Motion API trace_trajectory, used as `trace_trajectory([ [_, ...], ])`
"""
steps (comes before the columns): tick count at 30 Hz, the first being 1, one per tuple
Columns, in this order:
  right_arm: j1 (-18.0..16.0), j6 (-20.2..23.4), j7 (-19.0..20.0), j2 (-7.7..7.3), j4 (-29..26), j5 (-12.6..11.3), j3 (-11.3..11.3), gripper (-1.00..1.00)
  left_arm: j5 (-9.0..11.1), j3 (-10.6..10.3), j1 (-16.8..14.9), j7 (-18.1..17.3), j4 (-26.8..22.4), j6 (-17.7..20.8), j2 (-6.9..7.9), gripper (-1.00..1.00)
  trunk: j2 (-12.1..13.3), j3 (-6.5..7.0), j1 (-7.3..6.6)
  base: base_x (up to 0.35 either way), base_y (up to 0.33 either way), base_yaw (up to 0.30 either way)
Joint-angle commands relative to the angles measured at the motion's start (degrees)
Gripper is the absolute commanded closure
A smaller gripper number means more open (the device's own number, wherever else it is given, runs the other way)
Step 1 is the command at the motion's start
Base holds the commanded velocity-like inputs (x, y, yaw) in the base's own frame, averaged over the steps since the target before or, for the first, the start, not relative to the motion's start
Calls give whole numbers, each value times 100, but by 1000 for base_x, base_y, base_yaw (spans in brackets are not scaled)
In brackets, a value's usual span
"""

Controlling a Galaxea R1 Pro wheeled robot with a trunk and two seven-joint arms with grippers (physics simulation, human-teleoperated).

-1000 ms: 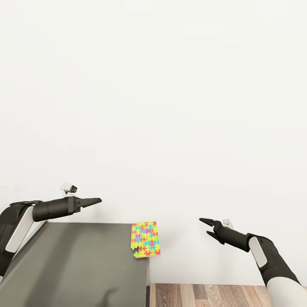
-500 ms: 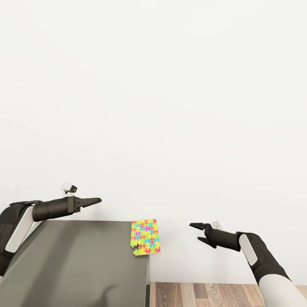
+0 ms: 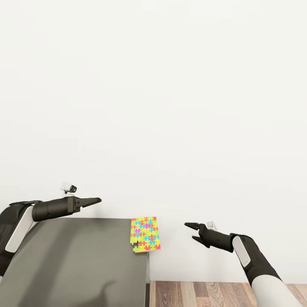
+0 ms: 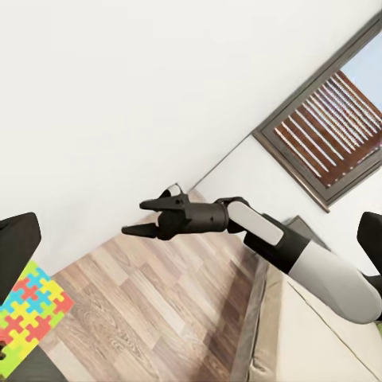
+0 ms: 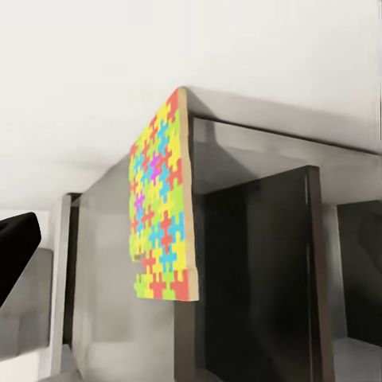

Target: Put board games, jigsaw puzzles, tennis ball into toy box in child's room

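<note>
Jigsaw puzzle (image 3: 145, 235) hangs off the cabinet's (image 3: 76, 260) far right corner, just left of the right gripper (image 3: 190, 231), fingers spread; no readable writing.

In the head view, the left arm reaches in from the left edge, its forearm nearly level and pointing to the right. The left gripper (image 3: 97, 199) ends in two dark fingers spread wide apart, seen edge-on, with a small white camera unit mounted on top of the wrist. The right arm rises from the lower right corner, white upper segment and dark forearm angled up toward the left. The right gripper (image 3: 190, 231) has its two fingers parted with a clear gap between them. The left wrist view shows that same right gripper (image 4: 142, 218) spread apart in open air.
</note>
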Motion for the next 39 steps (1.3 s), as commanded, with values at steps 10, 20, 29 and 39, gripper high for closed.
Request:
trace_trajectory([
  [10, -9, 10, 40, 81, 43, 3, -66, -100, 8, 0, -4, -10, 0, 34, 1, -100, -407, -187, 220, 0, 0, 0],
  [20, -7, 67, 74, 115, 31, 10, -46, -100, 9, 8, -4, -10, 0, 37, 7, -100, -808, -366, 440, 0, 0, 0],
  [29, -6, 97, 170, 381, -4, 11, -30, -100, 8, 9, -4, -10, 0, 37, 8, -100, -1169, -528, 638, 0, 0, 0],
  [39, -6, 49, 475, 486, -30, 19, 228, -100, 32, -21, -4, -20, -1, 63, -2, -100, -1570, -707, 857, 0, 0, 0],
])
